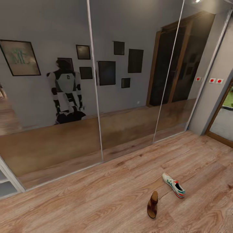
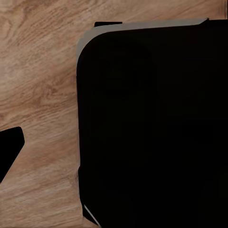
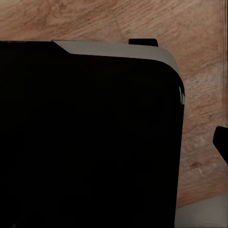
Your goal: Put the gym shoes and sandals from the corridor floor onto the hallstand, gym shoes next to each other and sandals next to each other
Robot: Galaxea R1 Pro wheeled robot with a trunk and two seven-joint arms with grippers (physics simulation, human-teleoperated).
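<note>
facing the mirrored wardrobe (image 1: 97,97), you see one gym shoe (image 1: 174,184) just beside one sandal (image 1: 152,204) on the corridor floor (image 1: 97,200); you cannot tell either gripper's state.

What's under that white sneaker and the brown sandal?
Both the sneaker and the sandal lie directly on the wooden floor, slightly apart, with nothing else beneath them. The planks under their soles are covered, so those can't be seen.

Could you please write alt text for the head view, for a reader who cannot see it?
One gym shoe and one brown sandal lie apart on the corridor floor, before mirrored sliding doors reflecting the robot.
</note>
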